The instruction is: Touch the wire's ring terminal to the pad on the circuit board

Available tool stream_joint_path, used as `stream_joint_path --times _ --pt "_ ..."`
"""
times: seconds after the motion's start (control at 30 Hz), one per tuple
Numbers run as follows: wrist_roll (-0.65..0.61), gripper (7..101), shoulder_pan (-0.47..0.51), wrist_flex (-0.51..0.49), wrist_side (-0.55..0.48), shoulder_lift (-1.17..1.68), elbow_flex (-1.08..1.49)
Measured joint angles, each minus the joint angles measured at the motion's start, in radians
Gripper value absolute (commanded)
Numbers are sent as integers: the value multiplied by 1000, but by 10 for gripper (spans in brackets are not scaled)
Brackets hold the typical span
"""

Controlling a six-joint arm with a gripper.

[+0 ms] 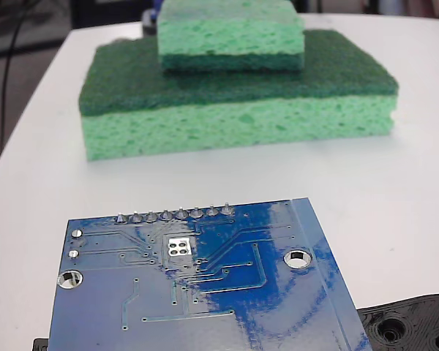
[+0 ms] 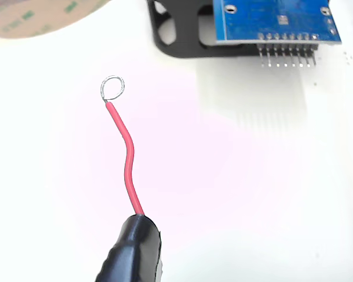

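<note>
Behind the circuit board [image 1: 197,292], two stacked green sponges [image 1: 238,95]; ring terminal [image 2: 112,88] well apart; gripper state untellable.

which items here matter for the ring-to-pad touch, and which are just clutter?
Job:
- wire, red, running out of a black sleeve
- ring terminal, over bare table, not at the board
- pad
- circuit board

Lying about:
- two stacked green sponges behind the board
- black plastic piece at the board's edge
- tape roll, top-left corner of the wrist view
</note>
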Motion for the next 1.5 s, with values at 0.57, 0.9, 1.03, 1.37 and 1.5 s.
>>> stream_joint_path --times 0.57,0.9,1.03,1.37,1.5 --pt "48 1003 35 -114 46 -460 -334" --pt "64 1003 78 -152 37 -664 -439" --pt "69 1003 94 -176 31 -729 -472" --pt "72 1003 112 -227 17 -848 -500" --pt "72 1003 112 -242 6 -905 -520"
